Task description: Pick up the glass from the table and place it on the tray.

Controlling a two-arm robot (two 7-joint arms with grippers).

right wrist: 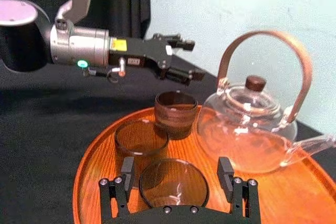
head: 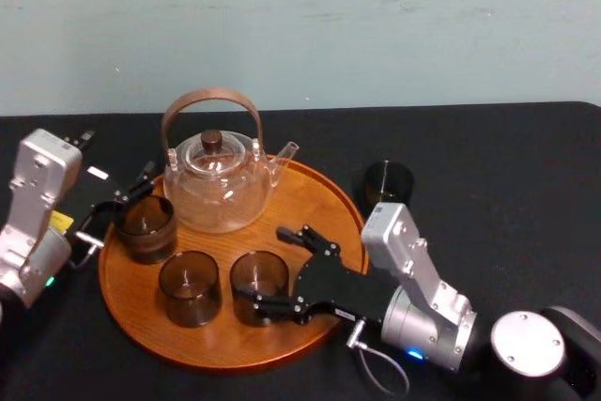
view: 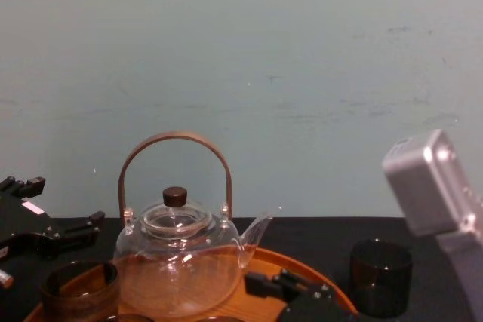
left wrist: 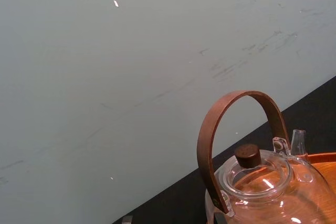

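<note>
- A black table [head: 526,194] runs back to a plain pale green wall [head: 376,25] marked with faint scuffs.
- The round wooden tray [head: 315,196] lies on the table and carries a clear teapot [head: 216,190] with a brown hoop handle, plus three dark glasses.
- The front-right glass [head: 260,279] stands upright on the tray, beside the front-left glass [head: 190,286].
- The right gripper [head: 260,263] reaches in from the right, and its fingers are spread wide, one on each side of the front-right glass. The right wrist view shows a thin gap on each side.
- The left gripper [head: 131,192] hovers at the tray's left edge, just above the back-left glass [head: 146,227], with its fingers apart and holding nothing.
- A lone glass [head: 388,183] stands on the table just right of the tray.
- The chest view cuts off the tray's front and the two front glasses.
- The left wrist view crops the teapot at its body.
</note>
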